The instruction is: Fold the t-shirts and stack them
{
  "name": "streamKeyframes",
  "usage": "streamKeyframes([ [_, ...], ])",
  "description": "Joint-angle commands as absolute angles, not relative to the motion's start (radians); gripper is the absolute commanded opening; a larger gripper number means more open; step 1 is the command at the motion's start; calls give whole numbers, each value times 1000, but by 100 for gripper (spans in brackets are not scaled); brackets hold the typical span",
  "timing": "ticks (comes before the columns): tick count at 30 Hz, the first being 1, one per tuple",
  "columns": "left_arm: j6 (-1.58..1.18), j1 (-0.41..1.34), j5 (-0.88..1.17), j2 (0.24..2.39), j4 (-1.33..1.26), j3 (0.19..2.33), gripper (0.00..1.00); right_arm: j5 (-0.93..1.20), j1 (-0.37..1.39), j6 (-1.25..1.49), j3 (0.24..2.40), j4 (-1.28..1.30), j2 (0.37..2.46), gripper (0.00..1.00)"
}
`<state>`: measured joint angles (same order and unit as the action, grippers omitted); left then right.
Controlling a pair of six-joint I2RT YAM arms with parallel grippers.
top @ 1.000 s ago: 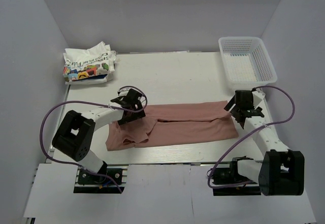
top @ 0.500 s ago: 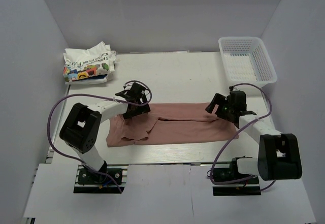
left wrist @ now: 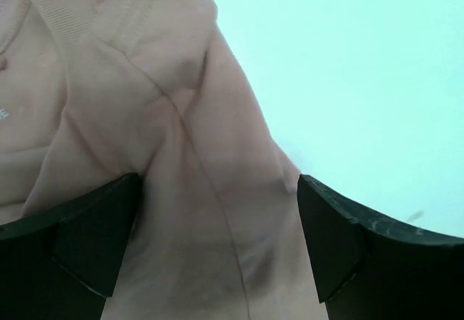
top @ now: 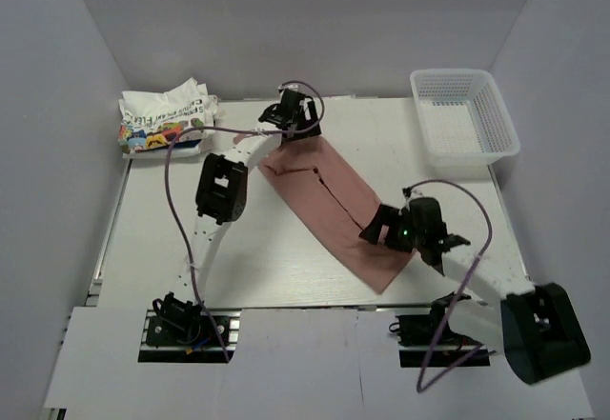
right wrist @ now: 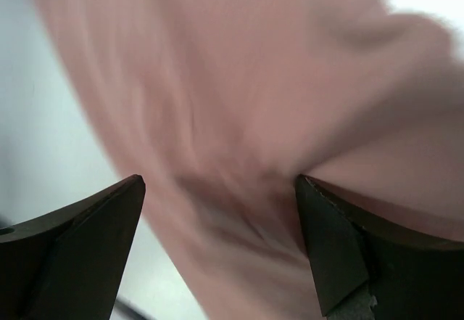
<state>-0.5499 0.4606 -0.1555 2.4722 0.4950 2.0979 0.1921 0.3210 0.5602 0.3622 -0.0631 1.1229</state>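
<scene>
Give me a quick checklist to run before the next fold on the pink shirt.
1. Pink shirt lying straight: not ok, it lies diagonally and is creased.
2. Left fingers gripping cloth: no, they are open, though cloth sits between them.
3. Right fingers gripping cloth: no, they are open.
4. White shirt apart from both arms: ok, far-left corner.
5. Basket out of the way: ok, far-right corner.

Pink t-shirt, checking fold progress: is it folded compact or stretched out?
Stretched out: the pink t-shirt lies as a long, narrow diagonal strip running from the left gripper to the right gripper, folded lengthwise only.
</scene>
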Motion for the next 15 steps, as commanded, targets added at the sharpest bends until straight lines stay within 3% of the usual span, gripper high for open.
streamKeyframes([
  [1, -449, 465, 191, 2750, 502, 2428, 100, 253, 426, 597, 290, 110, 1011, 90],
  [3, -501, 465, 296, 2805, 357, 2432, 100, 252, 521, 600, 296, 140, 982, 90],
  [6, -645, 465, 373, 2790, 28, 2268, 100, 242, 633, 609, 304, 101, 986, 90],
  [10, -732, 465, 407, 2899, -28, 2447, 100, 226, 750, 582, 354, 11, 1153, 90],
  [15, -802, 465, 350, 2916, -209, 2405, 100, 206, 888, 522, 475, -52, 1383, 90],
])
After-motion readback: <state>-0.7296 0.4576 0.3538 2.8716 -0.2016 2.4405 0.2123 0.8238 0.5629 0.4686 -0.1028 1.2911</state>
